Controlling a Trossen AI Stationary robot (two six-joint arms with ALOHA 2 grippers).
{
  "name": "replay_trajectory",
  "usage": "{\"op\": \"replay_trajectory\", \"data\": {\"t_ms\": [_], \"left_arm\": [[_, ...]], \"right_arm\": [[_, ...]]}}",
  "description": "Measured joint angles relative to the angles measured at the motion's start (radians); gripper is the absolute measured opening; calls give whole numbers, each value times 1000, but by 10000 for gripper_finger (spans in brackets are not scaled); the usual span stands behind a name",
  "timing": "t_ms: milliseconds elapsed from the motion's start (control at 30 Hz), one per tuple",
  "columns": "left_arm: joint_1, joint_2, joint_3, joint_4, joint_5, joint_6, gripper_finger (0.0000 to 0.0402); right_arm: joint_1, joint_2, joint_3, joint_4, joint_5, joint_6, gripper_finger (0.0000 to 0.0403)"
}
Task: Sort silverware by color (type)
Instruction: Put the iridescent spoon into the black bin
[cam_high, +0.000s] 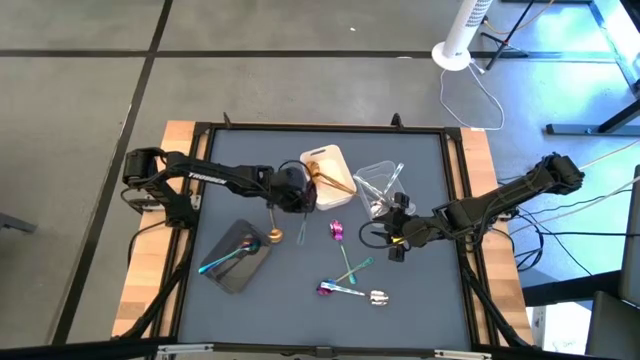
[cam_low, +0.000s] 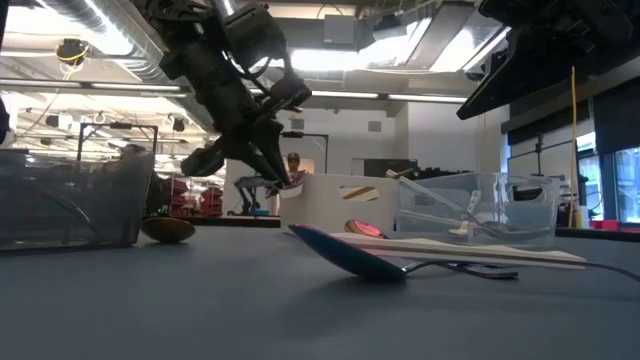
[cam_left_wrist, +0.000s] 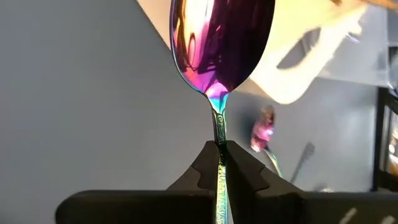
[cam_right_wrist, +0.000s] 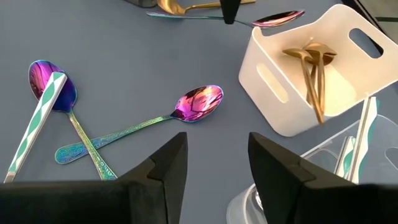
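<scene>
My left gripper (cam_high: 296, 203) stands between the dark grey tray (cam_high: 238, 268) and the white tray (cam_high: 322, 160), shut on an iridescent purple-teal spoon (cam_left_wrist: 221, 43). The white tray holds gold pieces (cam_right_wrist: 311, 74). My right gripper (cam_right_wrist: 214, 165) is open and hovers near the clear tray (cam_high: 378, 180), touching nothing. An iridescent spoon (cam_right_wrist: 199, 102) lies flat on the table just ahead of it. Another iridescent spoon (cam_right_wrist: 53, 87) lies under a teal-and-white striped piece (cam_right_wrist: 37, 124). A gold spoon (cam_high: 273, 235) lies on the table beside the dark grey tray. My left gripper pinches the iridescent spoon by its handle (cam_left_wrist: 219, 140), just behind the neck, between the two fingers (cam_left_wrist: 202, 165). The fingers come from above, pointing down (cam_low: 265, 155). The spoon is lifted clear of the table and lies about level, bowl (cam_right_wrist: 277, 18) toward the white tray.
The dark grey tray holds an iridescent piece (cam_high: 225, 258). The clear tray holds striped-handled pieces (cam_right_wrist: 357, 143). A small cluster of silverware (cam_high: 350, 288) lies toward the table's near edge. Bare grey mat (cam_high: 420, 300) spreads near the right corner. A raised black frame (cam_high: 320, 127) rims the table.
</scene>
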Motion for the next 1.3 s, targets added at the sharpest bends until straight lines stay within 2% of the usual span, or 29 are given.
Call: {"op": "replay_trajectory", "data": {"t_ms": [267,600,833,967,1133,1300], "left_arm": [[0,-1,1,53,228,-9,5],[-6,-7,1,51,375,-87,5],[-38,-103,3,14,353,-104,5],[-81,-209,3,-101,300,-107,5],[-169,-346,3,-353,234,-110,5],[-290,-425,3,-617,220,-109,5]], "right_arm": [[0,0,0,0,0,0,159],[0,0,0,0,0,0,159],[0,0,0,-1,0,0,159],[0,0,0,-2,0,0,159],[0,0,1,-2,0,0,159],[0,0,1,2,0,0,159]]}}
